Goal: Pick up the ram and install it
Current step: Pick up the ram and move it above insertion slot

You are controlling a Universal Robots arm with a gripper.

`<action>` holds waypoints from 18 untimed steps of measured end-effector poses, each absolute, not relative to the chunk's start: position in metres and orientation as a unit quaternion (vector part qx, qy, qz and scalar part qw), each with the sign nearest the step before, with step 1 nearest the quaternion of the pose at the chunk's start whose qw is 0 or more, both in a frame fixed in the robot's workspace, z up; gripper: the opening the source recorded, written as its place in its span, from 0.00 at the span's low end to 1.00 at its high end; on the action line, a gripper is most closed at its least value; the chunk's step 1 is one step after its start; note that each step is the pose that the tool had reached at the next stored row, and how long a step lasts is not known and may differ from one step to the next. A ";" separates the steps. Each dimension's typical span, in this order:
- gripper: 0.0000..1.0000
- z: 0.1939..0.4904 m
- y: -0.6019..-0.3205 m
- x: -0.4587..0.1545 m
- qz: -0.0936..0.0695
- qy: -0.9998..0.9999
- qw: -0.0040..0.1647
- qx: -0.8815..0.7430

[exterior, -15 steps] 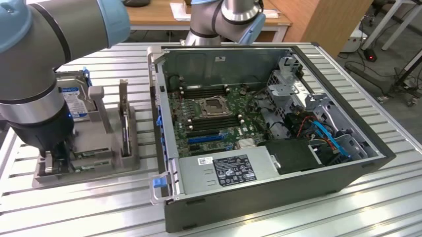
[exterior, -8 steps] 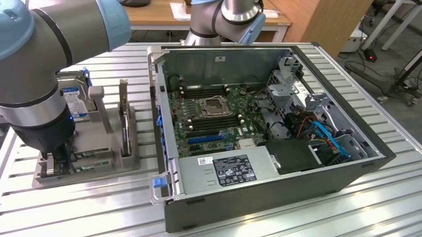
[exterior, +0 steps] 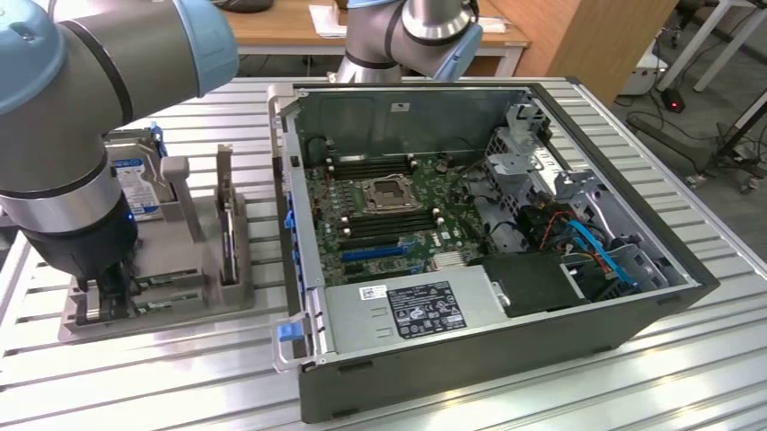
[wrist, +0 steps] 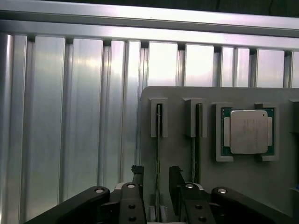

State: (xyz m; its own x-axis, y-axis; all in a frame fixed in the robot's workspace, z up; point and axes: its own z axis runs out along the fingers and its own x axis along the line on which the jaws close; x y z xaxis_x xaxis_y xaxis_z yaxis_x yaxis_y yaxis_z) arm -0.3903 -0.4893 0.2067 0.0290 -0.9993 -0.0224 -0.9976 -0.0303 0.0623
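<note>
In the wrist view we see the ram [wrist: 158, 140] only edge-on, a thin line standing in its slot of the grey holder [wrist: 210, 177] on the table [wrist: 84, 116]. Its near end is cut off behind the gripper [wrist: 156, 175]. A second stick [wrist: 196, 135] stands in the next slot, beside the processor [wrist: 247, 131]. The fingers [wrist: 138, 173] are parted, one on each side of the ram with a gap on both sides, holding nothing.

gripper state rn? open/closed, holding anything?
Gripper: open, jaws either side of the ram, which stands edge-on in its grey holder; not clamped on it.
</note>
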 end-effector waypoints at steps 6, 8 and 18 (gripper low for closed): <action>0.35 0.206 -0.489 -0.390 -0.030 -0.693 0.015 0.720; 0.35 0.206 -0.489 -0.390 -0.030 -0.693 0.015 0.720; 0.35 0.205 -0.487 -0.388 -0.030 -0.691 0.015 0.722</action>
